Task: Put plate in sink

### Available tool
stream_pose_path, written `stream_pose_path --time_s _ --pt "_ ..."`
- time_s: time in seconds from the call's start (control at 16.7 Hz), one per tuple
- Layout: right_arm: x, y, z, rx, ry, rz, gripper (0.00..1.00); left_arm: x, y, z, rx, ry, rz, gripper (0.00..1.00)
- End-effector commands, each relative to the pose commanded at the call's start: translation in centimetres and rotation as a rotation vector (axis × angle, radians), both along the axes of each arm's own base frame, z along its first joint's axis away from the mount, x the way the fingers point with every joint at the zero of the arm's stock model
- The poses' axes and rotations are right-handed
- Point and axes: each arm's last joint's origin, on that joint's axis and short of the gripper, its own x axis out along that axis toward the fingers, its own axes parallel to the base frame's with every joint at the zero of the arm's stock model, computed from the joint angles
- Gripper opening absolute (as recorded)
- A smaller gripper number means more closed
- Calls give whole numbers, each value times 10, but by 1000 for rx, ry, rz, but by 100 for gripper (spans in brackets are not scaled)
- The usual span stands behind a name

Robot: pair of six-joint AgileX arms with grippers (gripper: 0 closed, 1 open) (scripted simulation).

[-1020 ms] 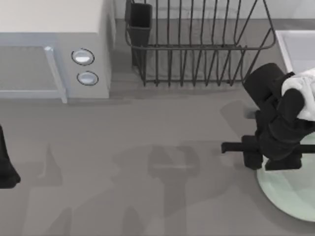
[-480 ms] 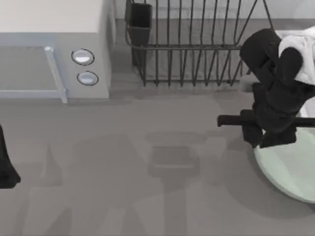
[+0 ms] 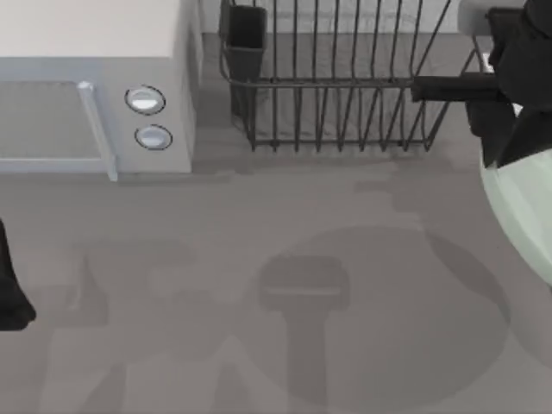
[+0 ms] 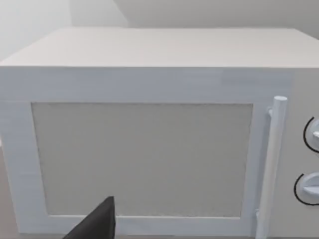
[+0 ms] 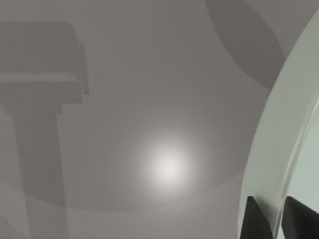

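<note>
The pale mint-green plate hangs above the table at the right edge, partly cut off by the frame, and casts a wide round shadow on the tabletop. My right gripper is shut on the plate's rim, near the dish rack's right end. In the right wrist view the plate curves between the two dark fingertips of the right gripper. A short strip of the sink's white rim shows beside the right arm, which hides the rest. My left gripper stays parked at the table's left edge.
A dark wire dish rack with a dark cup holder stands at the back, just left of the right arm. A white microwave, also facing the left wrist camera, fills the back left. Bare grey tabletop lies in front.
My right arm has risen and swung toward the back right, carrying the plate with it. The plate's shadow on the table has grown and spread. The left arm has not moved.
</note>
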Motion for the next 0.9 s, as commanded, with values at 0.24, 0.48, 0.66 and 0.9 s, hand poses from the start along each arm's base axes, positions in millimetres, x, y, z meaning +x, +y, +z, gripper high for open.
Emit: stream_pose_path --time_s 0.24,0.48,0.66,0.9 --pt "-17 -10 41 10 -23 0 0 0 0 0 0 0 0 100" --pt "-18 -10 43 11 -25 0 0 0 0 0 0 0 0 100" --pt "-14 -10 41 8 -20 4 0 0 0 0 0 0 0 100" --pt "32 -25 29 -9 2 5 0 0 0 0 0 0 0 100"
